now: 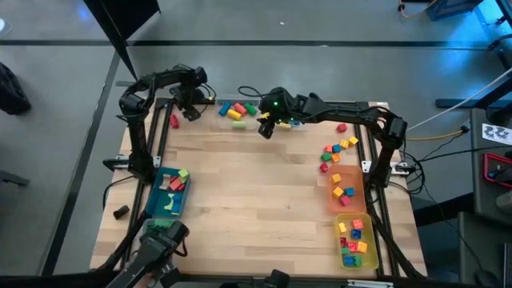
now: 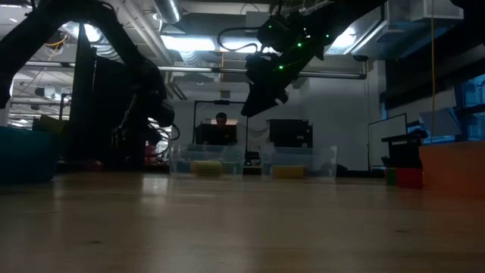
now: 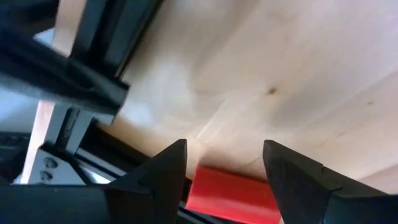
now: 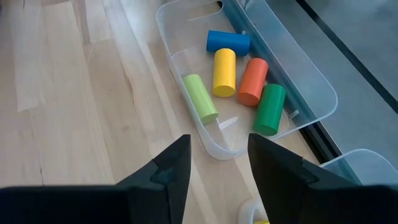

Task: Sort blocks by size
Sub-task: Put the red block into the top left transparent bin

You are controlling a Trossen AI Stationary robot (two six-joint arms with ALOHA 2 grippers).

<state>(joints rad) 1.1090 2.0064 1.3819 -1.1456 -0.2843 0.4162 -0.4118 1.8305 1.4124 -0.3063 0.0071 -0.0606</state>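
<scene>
At the table's near edge, sorted blocks are already held in the yellow bin [image 1: 358,242], the orange bin [image 1: 346,190] and the blue bin [image 1: 166,193]. A loose cluster of small blocks [image 1: 337,150] is scattered just beyond the orange bin.

Farther back, at the far left, the left gripper [image 1: 190,111] is held low over a red block [image 3: 231,194], which lies on the wood close to the table frame. Its fingers [image 3: 163,171] are partly open, with the red block seen between them and not yet gripped. For a sound pick, the jaws should be kept centred on the block, lowered until the pads flank its sides, and only then closed; the nearby frame rail should be cleared on the way down.

At the far centre, the right gripper [image 1: 267,126] is held above the table, its fingers [image 4: 166,173] partly apart and empty, near a clear bin [image 4: 318,79] in which five larger cylinder blocks [image 4: 224,72] lie.
</scene>
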